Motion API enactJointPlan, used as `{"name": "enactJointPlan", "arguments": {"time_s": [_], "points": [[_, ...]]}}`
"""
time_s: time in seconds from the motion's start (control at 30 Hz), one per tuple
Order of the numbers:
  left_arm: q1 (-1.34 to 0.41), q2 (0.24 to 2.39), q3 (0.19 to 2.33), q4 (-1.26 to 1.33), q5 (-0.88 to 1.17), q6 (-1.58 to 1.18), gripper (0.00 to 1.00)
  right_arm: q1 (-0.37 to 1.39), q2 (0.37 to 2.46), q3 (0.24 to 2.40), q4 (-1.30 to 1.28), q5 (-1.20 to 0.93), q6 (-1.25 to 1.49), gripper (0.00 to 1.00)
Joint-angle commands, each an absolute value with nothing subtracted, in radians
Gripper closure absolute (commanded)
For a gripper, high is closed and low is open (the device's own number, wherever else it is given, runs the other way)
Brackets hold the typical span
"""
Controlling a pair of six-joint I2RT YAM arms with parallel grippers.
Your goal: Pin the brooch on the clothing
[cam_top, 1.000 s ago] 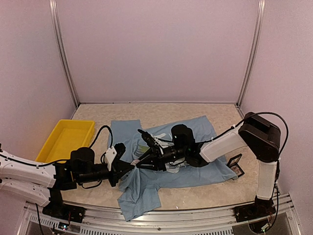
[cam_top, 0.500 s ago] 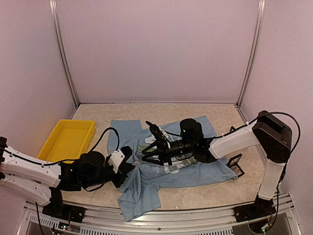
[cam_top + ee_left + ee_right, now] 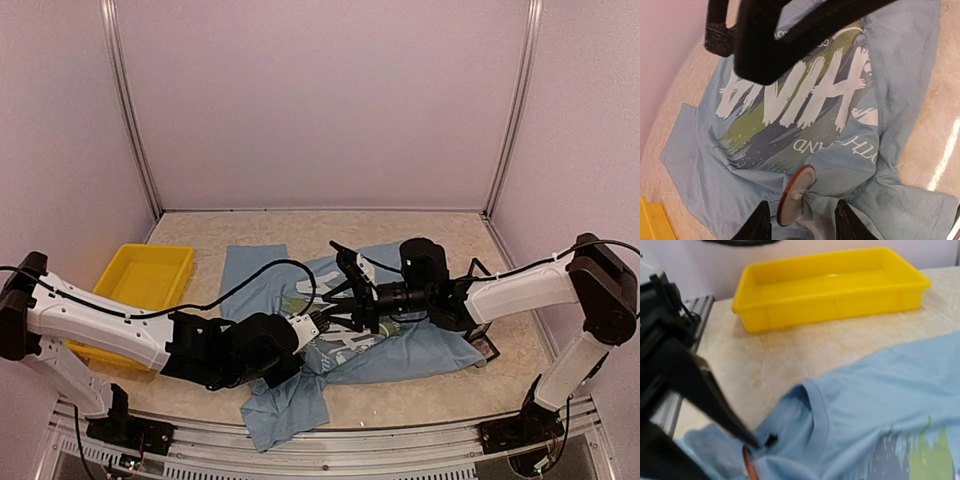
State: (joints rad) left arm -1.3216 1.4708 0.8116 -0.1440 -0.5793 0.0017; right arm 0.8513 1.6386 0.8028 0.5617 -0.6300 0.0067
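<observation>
Both arms have shifted to the right since a second ago: the right one has drawn back from where the two pincers met, the left has followed it further over the cloth, and both pairs of jaws have parted. The beige, stone-patterned tabletop [image 3: 300, 225] carries it all. On it, between the arms, lies the light blue short-sleeved T-shirt [image 3: 412, 347], rumpled, its white "CHINA" lettering and green-yellow brush strokes facing up, one part trailing towards the near edge. At the left, just clear of the shirt, sits a shallow rectangular yellow plastic tray [image 3: 840, 307]. The right gripper [image 3: 345, 292] hangs over the printed chest with its black fingers splayed wide, nothing between them. The left gripper [image 3: 802, 216] is low over the shirt just beside the print, its fingers standing apart either side of the brooch without clamping it. The brooch [image 3: 796, 194], a small round disc with an orange-red rim and a pale face, stands on edge in a pinched-up fold of the blue cloth near the collar. Whether its pin has gone through the fabric I cannot tell.
</observation>
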Motion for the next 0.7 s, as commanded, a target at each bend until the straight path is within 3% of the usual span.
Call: {"name": "enactJointPlan", "arguments": {"time_s": [0.0, 0.17, 0.43, 0.67], "points": [[-1.365, 1.544, 0.910, -0.461, -0.410, -0.054, 0.54, 0.848, 1.576, 0.738, 0.574, -0.587, -0.043, 0.56], [-1.394, 1.539, 0.953, -0.530, -0.303, -0.033, 0.41, 0.848, 1.531, 0.694, 0.584, -0.593, -0.051, 0.55], [-1.431, 1.488, 1.048, -0.618, -0.420, -0.046, 0.40, 0.806, 1.474, 0.665, 0.491, -0.402, 0.022, 0.56], [-1.146, 1.356, 1.009, -0.452, -0.341, -0.226, 0.42, 0.710, 1.480, 0.726, 0.277, -0.108, 0.124, 0.64]]}}
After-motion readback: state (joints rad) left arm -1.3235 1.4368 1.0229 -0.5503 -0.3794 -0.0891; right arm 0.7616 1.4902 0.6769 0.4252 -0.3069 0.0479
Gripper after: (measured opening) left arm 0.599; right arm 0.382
